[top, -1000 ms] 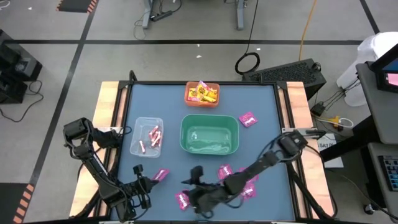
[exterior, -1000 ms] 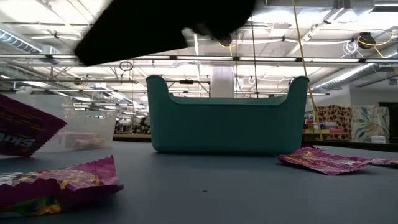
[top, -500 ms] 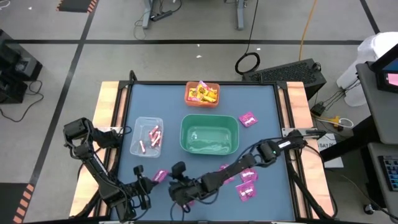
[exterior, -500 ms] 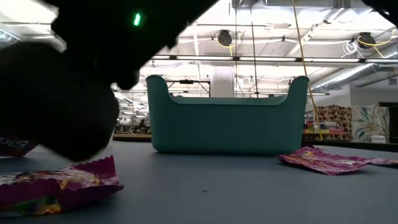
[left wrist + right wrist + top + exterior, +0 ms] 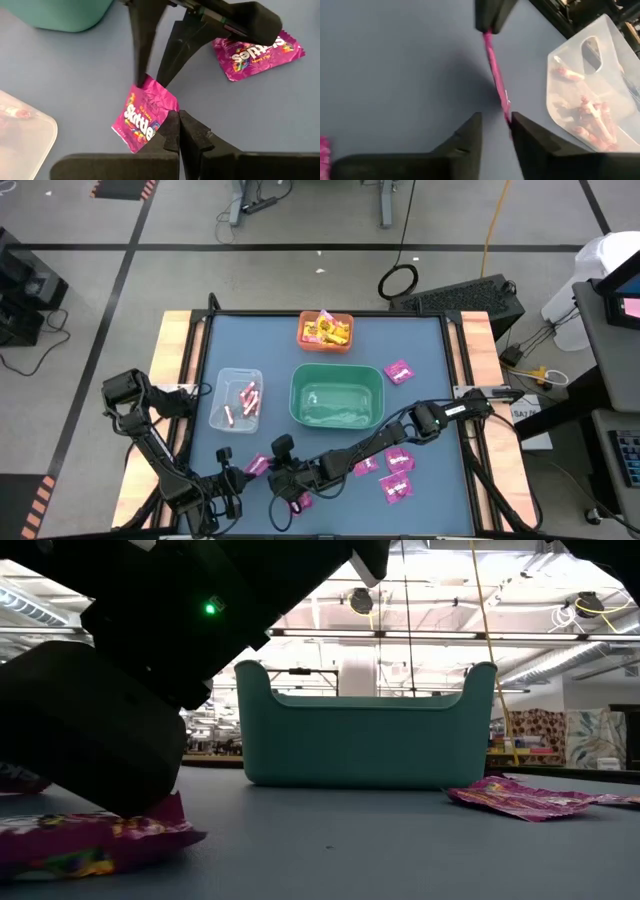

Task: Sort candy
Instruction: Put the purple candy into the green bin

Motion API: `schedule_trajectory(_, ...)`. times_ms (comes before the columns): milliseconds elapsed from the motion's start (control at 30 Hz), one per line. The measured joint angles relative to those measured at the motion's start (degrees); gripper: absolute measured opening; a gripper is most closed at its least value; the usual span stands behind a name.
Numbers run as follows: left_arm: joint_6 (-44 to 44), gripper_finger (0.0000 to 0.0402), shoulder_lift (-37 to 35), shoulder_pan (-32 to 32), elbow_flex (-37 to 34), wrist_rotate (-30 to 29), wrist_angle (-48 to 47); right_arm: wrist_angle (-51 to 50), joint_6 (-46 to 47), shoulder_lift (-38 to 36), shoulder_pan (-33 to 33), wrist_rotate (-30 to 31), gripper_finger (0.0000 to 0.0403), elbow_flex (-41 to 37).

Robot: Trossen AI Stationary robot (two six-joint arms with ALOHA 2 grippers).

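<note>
A magenta packet (image 5: 147,114) lies between my two grippers, also in the high view (image 5: 258,464). In the right wrist view this packet (image 5: 495,75) shows edge-on as a thin pink strip. My right gripper (image 5: 495,120) is open and reaches across to the table's near left (image 5: 275,472). Its fingers stand on either side of the packet's far edge. My left gripper (image 5: 178,120) is shut and waits at the near left (image 5: 238,477), its tips at the packet's near corner. Another magenta packet (image 5: 300,501) lies under the right gripper's body. My right gripper comes at the packet's far edge (image 5: 150,84) slanting down from the table's right. The edge (image 5: 508,116) runs close along the inner side of one finger (image 5: 520,131) while the other stands apart; whether it touches, I cannot tell. My left gripper has the packet's near corner (image 5: 161,131) at its shut fingertips; whether they touch, I cannot tell.
The green bin (image 5: 337,395) stands mid-table, the clear bin (image 5: 236,400) with pink-white sticks to its left, and the orange bin (image 5: 325,330) with yellow packets at the far edge. Several magenta packets (image 5: 395,480) lie to the near right, and one (image 5: 399,372) right of the green bin.
My right gripper has moved toward the table's left, along the near edge, and come down to the packet beside my left gripper. In the low view it has dropped to table height at the left. The packets have stayed in place.
</note>
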Motion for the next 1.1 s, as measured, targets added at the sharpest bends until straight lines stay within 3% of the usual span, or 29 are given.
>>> schedule_trajectory(200, -0.1, 0.0, 0.0, 0.0, 0.0, 0.0, 0.3, 0.1, 0.0, 0.0, 0.1, 0.0, 0.0006, 0.0)
schedule_trajectory(467, -5.0, 0.0043, 0.0, 0.0, 0.0, 0.0, 0.8, 0.4, 2.7, 0.0, 0.1, -1.1, 0.0002, 0.0)
schedule_trajectory(867, -3.3, 0.0206, 2.2, 0.0, 0.0, -0.6, 5.9, 0.2, 8.7, 0.0, -0.7, -1.7, 0.0001, 0.0)
schedule_trajectory(1100, -2.0, 0.0222, 7.1, 0.0, 0.0, -0.7, 5.6, -0.4, 11.4, 0.0, -1.7, -5.7, 0.0, -0.1)
